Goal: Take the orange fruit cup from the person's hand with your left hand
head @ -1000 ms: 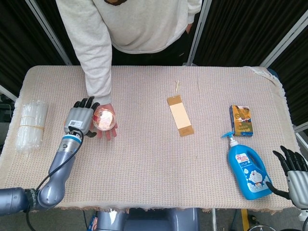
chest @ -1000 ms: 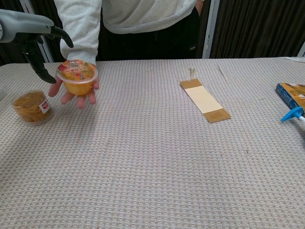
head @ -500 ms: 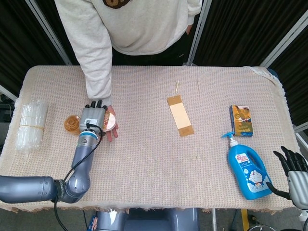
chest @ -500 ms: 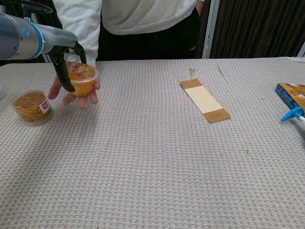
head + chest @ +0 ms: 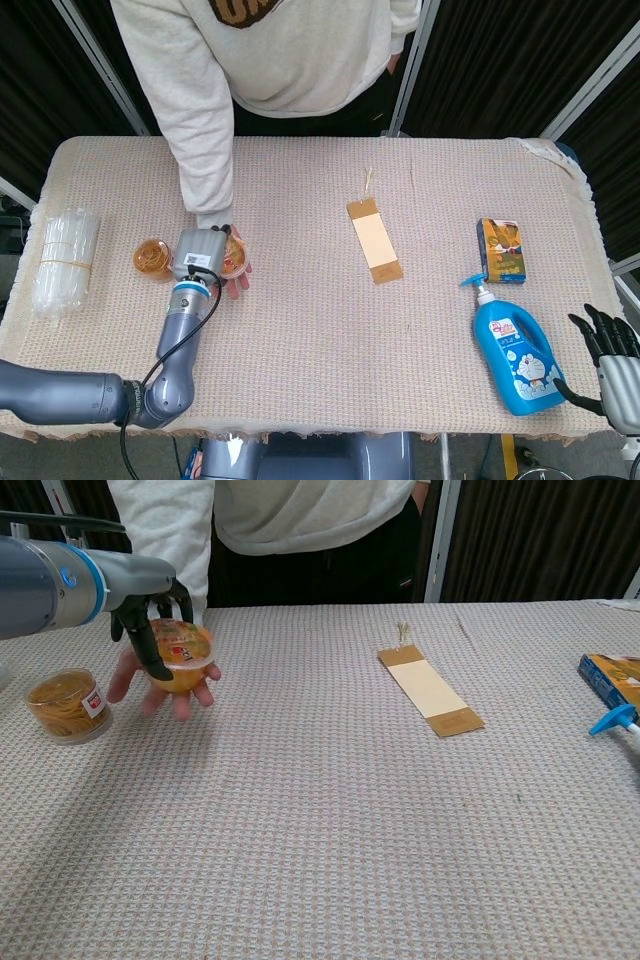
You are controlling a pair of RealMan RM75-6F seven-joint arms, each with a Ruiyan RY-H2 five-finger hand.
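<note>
Black fingers (image 5: 150,645) of the robot's left hand (image 5: 148,630) curl down over the lid and near side of the orange fruit cup (image 5: 180,657), which rests on the person's hand (image 5: 165,685) above the left part of the table (image 5: 300,330); whether the grip is firm cannot be told. A second ago this hand hovered spread beside the cup; half a second ago it had reached the rim, and it has now closed in from above, so the handover looks close to its hold, with the lift away from the palm still to come. From the head view the robot's hand (image 5: 202,252) hides most of the cup (image 5: 234,262). A small jar of rubber bands (image 5: 66,704) stands just beside the person's hand, the nearest thing to be knocked on withdrawal. A clear plastic bundle (image 5: 65,258) lies at the far left. Well apart lie a brown card (image 5: 374,240), a small printed box (image 5: 501,250) and a blue bottle (image 5: 516,355). At the lower right corner the right hand (image 5: 612,355) waits, fingers spread, holding nothing.
</note>
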